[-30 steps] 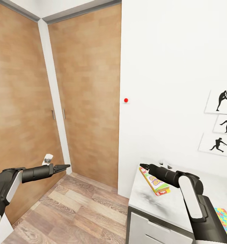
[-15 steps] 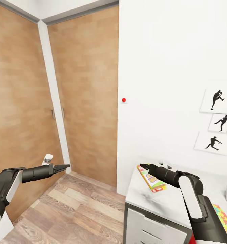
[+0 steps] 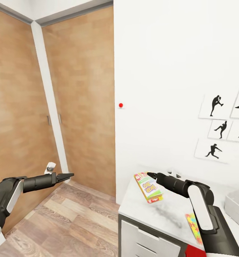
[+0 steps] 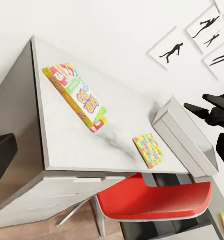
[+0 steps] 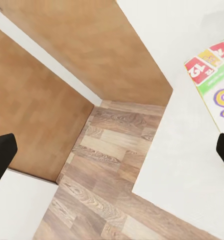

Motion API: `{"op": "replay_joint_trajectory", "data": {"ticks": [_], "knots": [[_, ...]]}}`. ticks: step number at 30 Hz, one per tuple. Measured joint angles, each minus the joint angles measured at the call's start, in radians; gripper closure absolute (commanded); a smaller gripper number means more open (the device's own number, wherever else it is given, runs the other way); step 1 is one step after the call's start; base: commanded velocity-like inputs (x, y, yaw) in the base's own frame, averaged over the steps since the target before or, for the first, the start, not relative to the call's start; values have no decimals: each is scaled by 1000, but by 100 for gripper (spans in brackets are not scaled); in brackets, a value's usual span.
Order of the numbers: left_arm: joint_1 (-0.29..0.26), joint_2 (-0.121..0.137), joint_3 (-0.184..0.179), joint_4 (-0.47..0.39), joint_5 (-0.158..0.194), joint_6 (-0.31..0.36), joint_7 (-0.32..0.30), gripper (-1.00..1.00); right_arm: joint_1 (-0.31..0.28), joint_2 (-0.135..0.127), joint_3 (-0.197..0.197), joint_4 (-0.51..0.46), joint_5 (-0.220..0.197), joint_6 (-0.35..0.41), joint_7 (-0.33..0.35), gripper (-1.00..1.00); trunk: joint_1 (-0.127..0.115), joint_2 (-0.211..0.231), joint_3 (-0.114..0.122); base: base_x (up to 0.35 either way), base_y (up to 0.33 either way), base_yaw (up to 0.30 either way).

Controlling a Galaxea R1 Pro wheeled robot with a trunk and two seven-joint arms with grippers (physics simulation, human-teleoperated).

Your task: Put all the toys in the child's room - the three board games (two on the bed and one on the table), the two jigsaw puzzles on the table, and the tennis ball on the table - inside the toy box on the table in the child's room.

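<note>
View has swung right, revealing toy box; both grippers empty, spread.

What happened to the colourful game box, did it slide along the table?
No. The game box keeps its place near the table's corner. The whole view, red wall dot included, shifted left, so the camera turned.

White-green board game lies flat on the table.
</note>
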Motion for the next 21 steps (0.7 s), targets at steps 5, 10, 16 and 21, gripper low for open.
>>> {"op": "replay_joint_trajectory", "data": {"ticks": [5, 10, 16, 21], "knots": [[0, 0, 0, 0, 0, 0, 0, -100, 0, 0, 0, 0, 0, 1, 0, -100, 0, 0, 0, 118, -81, 0], [0, 0, 0, 0, 0, 1, 0, -100, 0, 0, 0, 0, -1, 1, 0, -100, 0, 0, 0, 45, -24, 45], [0, 0, 0, -1, 0, 1, 0, -100, 0, 0, 0, -2, -1, 1, 0, -100, 0, 0, 0, -35, 10, 211], [0, 0, 0, 0, 0, 0, 0, -100, 0, 0, 6, -3, -1, 1, 0, -100, 0, 0, 0, -128, 70, 272]]}}
